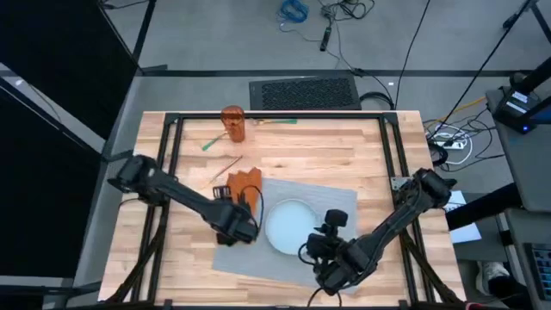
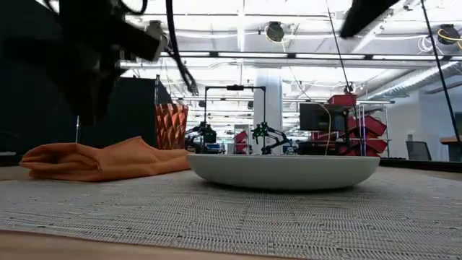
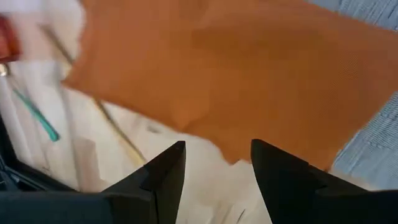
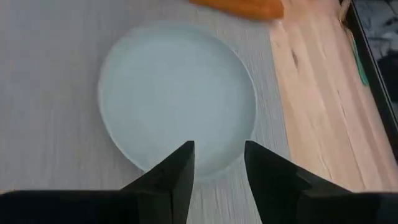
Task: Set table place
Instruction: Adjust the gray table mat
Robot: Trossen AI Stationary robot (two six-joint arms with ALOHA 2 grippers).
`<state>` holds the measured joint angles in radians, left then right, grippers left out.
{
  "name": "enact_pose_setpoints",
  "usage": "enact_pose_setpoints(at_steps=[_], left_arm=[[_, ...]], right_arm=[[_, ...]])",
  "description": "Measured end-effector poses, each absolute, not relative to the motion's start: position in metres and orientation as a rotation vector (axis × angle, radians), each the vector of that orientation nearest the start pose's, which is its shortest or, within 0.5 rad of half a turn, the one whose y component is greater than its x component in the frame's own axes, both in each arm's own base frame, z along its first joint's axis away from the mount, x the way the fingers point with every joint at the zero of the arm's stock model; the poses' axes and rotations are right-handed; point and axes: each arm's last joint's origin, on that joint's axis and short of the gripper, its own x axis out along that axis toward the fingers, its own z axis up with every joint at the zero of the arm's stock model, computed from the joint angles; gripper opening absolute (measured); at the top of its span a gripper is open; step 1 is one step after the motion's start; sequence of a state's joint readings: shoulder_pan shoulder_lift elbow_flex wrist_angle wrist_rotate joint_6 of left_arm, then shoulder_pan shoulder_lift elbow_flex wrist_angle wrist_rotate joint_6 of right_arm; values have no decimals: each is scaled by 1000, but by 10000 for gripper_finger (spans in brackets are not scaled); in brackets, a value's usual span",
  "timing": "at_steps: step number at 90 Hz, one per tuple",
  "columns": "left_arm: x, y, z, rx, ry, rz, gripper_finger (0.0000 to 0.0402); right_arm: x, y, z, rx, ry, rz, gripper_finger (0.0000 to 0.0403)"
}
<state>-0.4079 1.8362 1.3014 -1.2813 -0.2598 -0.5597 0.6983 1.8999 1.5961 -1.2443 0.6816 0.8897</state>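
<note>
Orange napkin (image 1: 244, 183) beneath released left tool (image 3: 214, 163): pinch near edge, lift flat; right tool (image 4: 217, 163) released above plate (image 4: 177, 96).

A robotics lab or workshop is indicated. Beyond the table (image 1: 344, 164), an open hall with ceiling ducts and strip lights (image 2: 238, 32) is seen in the low view, along with red storage bins (image 2: 364, 126), a monitor (image 2: 317, 115) and further small robot arms (image 2: 263, 137). Loose cables (image 1: 344, 13) are strewn on the grey floor at 12 o'clock.
</note>
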Motion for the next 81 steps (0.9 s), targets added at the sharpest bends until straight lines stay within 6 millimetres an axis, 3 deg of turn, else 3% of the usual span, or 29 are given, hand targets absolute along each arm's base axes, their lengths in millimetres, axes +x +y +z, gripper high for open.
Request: enact_pose_setpoints(at_steps=[10, 20, 29, 46, 63, 81], left_arm=[[291, -125, 176, 138, 1676, 315, 169], [291, -132, 174, 179, 1709, 307, 163], [288, -133, 180, 250, 1740, 364, 141], [304, -141, 204, 199, 1645, 339, 87], [319, -162, 225, 107, 1518, 184, 30], [321, -180, 223, 48, 1507, 8, 1]], right_arm=[[279, 211, 233, -188, 1074, -553, 128], [272, 204, 225, -193, 1097, -625, 125], [267, 198, 219, -217, 1112, -678, 117], [258, 186, 213, -257, 1143, -767, 97], [249, 179, 199, -262, 1195, -814, 70], [240, 172, 184, -260, 1242, -862, 13]])
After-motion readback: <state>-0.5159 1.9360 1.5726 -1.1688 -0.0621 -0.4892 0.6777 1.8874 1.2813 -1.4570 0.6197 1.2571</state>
